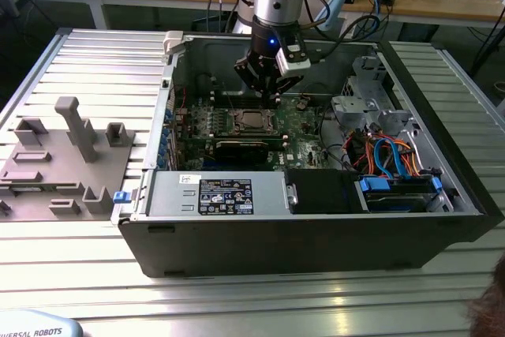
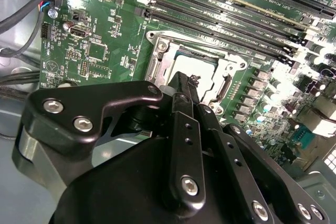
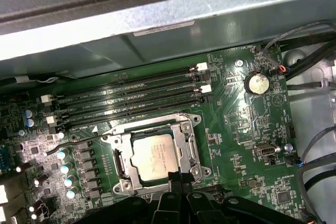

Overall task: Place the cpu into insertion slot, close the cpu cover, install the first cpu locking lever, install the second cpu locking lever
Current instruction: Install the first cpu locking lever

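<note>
While the cpu (image 3: 153,157) lies framed by the shut cpu cover (image 3: 185,142), the pincer (image 3: 176,174) — fingers closed together — sits at the cover's edge.

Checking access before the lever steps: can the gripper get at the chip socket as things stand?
Likely yes. The gripper hangs right at the rim of the socket, inside the open case, with nothing between them. The chip already sits in it.
</note>
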Action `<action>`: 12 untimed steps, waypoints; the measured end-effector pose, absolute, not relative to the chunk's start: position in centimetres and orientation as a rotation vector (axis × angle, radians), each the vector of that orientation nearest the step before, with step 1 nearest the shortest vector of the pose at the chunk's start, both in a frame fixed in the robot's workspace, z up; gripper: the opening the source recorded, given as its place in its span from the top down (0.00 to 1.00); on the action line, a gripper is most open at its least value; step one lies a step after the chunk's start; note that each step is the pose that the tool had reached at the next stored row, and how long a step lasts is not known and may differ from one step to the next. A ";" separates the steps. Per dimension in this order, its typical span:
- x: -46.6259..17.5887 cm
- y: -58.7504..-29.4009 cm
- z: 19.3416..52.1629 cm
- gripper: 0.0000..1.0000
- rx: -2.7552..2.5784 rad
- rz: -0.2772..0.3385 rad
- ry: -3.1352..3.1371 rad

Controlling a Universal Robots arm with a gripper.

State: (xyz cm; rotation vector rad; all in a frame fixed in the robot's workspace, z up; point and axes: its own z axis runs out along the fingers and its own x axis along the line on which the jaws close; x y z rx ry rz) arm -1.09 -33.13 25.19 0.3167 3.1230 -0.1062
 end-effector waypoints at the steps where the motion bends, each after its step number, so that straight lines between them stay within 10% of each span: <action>1: -1.1 -33.1 25.2 0.89 0.315 -0.106 3.123; 12: -1.1 -33.1 25.2 0.89 0.297 -0.106 3.125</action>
